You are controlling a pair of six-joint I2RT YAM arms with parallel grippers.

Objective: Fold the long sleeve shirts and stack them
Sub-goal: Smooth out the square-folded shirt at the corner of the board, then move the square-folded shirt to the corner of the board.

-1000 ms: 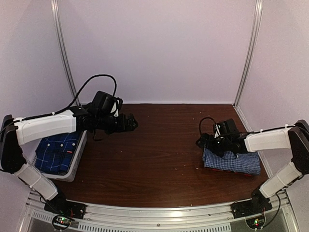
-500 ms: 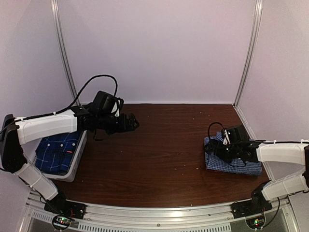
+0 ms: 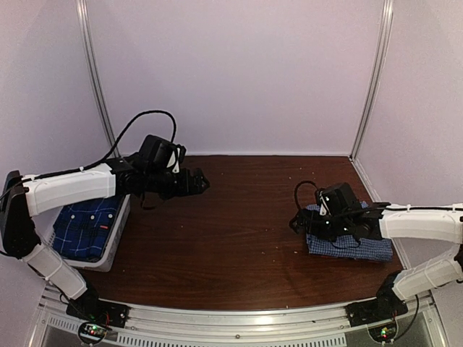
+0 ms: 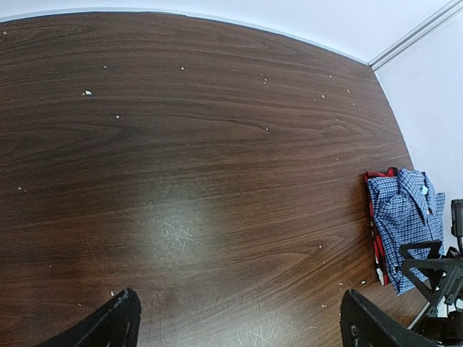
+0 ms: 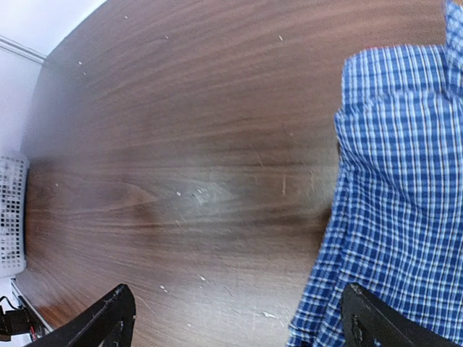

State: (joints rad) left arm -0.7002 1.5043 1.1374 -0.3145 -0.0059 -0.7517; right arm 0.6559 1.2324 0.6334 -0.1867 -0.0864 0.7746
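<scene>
A folded blue-and-white gingham shirt [image 3: 358, 247] lies at the table's right side, on top of a red-and-black plaid shirt whose red edge [image 4: 375, 231] peeks out from under it. A darker blue plaid shirt [image 3: 85, 225] sits in the basket on the left. My right gripper [image 3: 300, 221] hangs open just past the stack's left edge; in its wrist view the gripper [image 5: 239, 318] has bare wood between the fingers, and the gingham shirt [image 5: 398, 181] runs under its right fingertip. My left gripper [image 3: 199, 182] is open above the table's left-middle and holds nothing [image 4: 242, 322].
A white plastic basket [image 3: 116, 242] stands at the table's left edge and also shows in the right wrist view [image 5: 11, 210]. Pale walls with metal corner posts [image 3: 372, 79] close in the dark wooden table [image 3: 239, 217]. Small crumbs dot the wood.
The right arm drew back to the right over the stack, then swung left again, so its gripper now sits at the stack's left edge. The left arm has barely moved.
</scene>
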